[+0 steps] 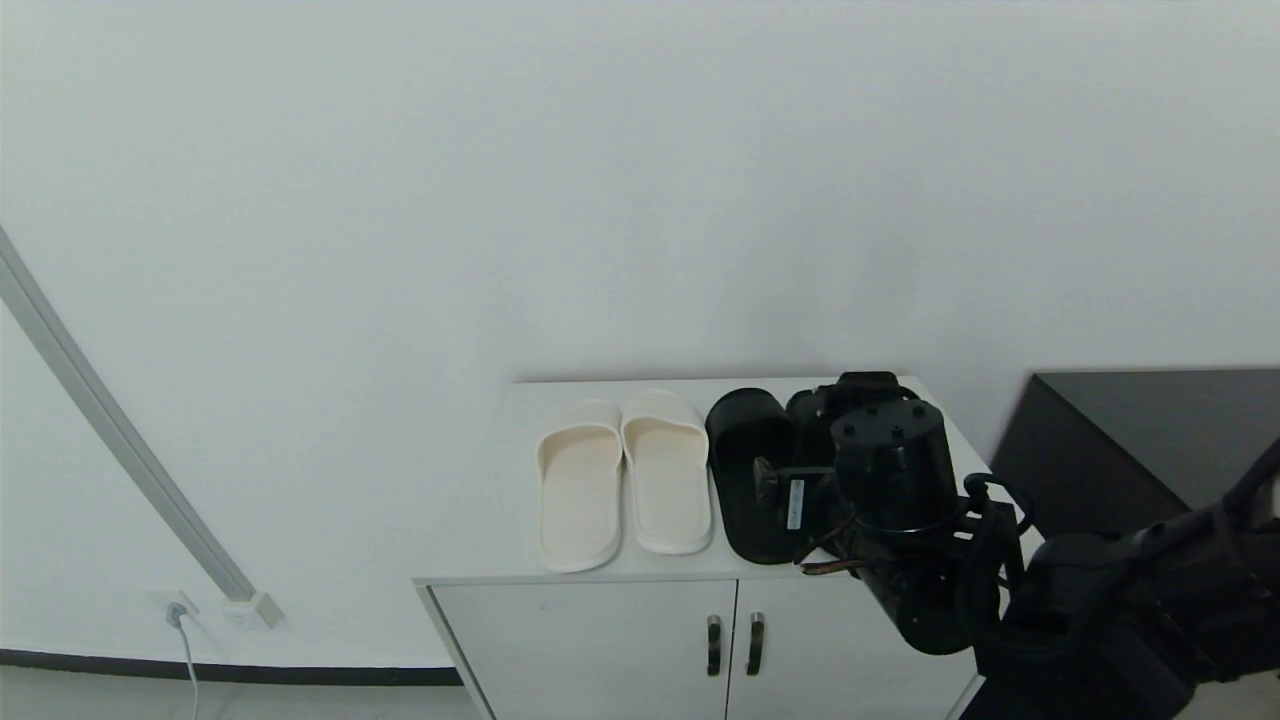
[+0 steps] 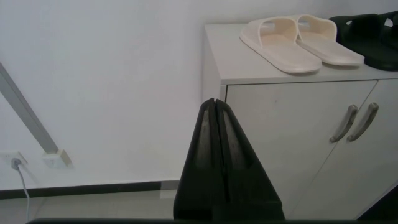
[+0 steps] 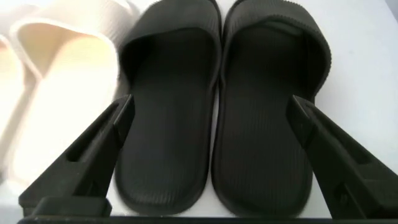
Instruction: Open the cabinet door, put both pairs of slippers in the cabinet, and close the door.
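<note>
Doors stood shut, both slipper pairs atop the cabinet — nothing stowed. The right gripper gaped over the black pair; the left gripper was clamped empty.

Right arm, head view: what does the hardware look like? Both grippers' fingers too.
Right arm: all black, jointed, with a cylindrical wrist housing dotted with screw holes, a small white label, a looped black cable and a brownish cable. Left gripper and right gripper: matte black, wedge-shaped fingers tapering to narrow tips.
</note>
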